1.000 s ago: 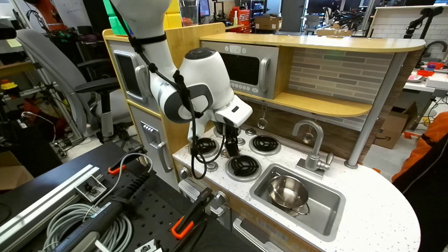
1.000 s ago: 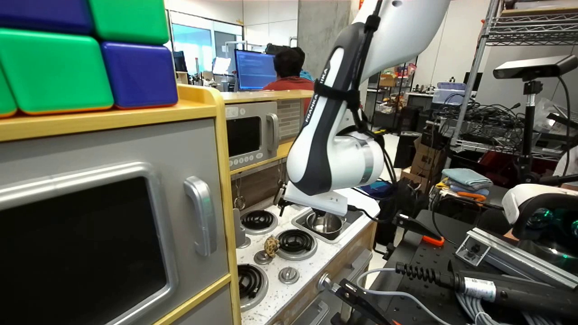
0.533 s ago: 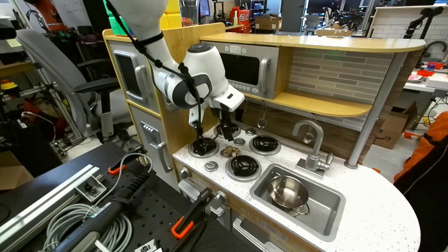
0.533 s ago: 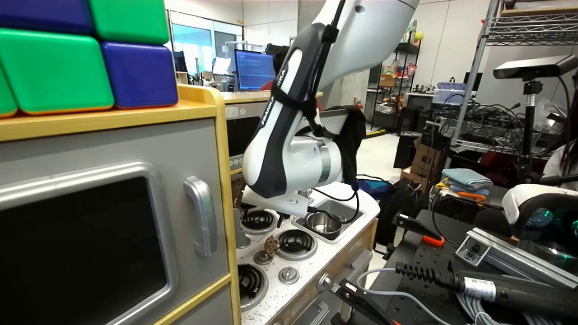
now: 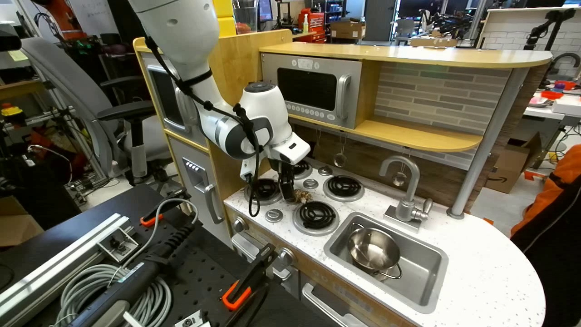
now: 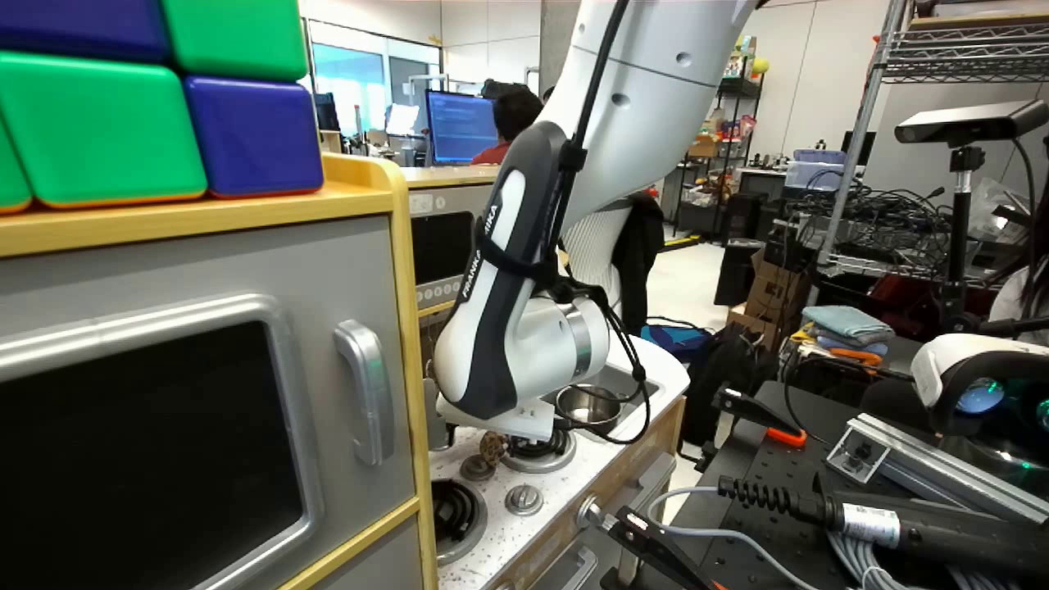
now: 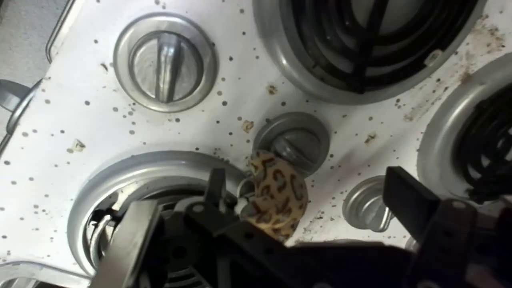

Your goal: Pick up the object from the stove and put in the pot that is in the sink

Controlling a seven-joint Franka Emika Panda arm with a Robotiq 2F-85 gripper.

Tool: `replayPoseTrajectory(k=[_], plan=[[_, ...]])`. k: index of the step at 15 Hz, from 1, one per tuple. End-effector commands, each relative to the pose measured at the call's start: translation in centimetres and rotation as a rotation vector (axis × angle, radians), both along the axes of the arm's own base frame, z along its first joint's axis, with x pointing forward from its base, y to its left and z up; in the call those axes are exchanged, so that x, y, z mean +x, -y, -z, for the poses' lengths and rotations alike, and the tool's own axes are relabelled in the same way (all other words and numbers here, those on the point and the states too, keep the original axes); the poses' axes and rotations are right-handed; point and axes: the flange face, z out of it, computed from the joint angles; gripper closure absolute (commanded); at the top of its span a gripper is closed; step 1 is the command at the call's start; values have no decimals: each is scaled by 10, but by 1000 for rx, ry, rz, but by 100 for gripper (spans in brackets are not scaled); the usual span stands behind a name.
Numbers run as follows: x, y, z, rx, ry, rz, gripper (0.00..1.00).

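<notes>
At the left of the wrist view, one of the two dark fingers (image 7: 216, 182) is seen, with its partner far to the right; they are held well apart, with nothing clamped. Between them, nearer the first, the spotted object (image 7: 282, 192) is found on the stove (image 7: 96, 136), overlapping a grey knob (image 7: 302, 136) (whether the two touch cannot be told). Its long axis is laid roughly up and down that picture, across the line on which the fingers would be closed, its lower end hidden. On this crossing the grasp is judged to turn: a slight sideways shift may be called for, and how far below the tips the object is set cannot be read. In an exterior view, the object is shown just right of the fingers, beside a burner (image 5: 316, 215); farther right, well apart, the pot (image 5: 374, 249) is held within the sink (image 5: 415, 284).
</notes>
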Motion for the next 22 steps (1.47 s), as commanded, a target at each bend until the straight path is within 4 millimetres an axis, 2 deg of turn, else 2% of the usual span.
replayPoseTrajectory(k=[1,4,10,11,14,17,20,21,22], plan=[[-1,1,3,-2,-3,-1,0],[-1,2,5,-5,-5,0,0],[-5,20,16,-35,-23,17,0],[-5,22,17,-39,-17,17,19],[-4,20,13,-33,-3,9,44],[-2,14,2,-22,22,0,66],[-9,2,-30,-18,95,-32,88],[-18,-3,-49,-18,134,-58,96],[-29,0,-67,-18,174,-84,99]])
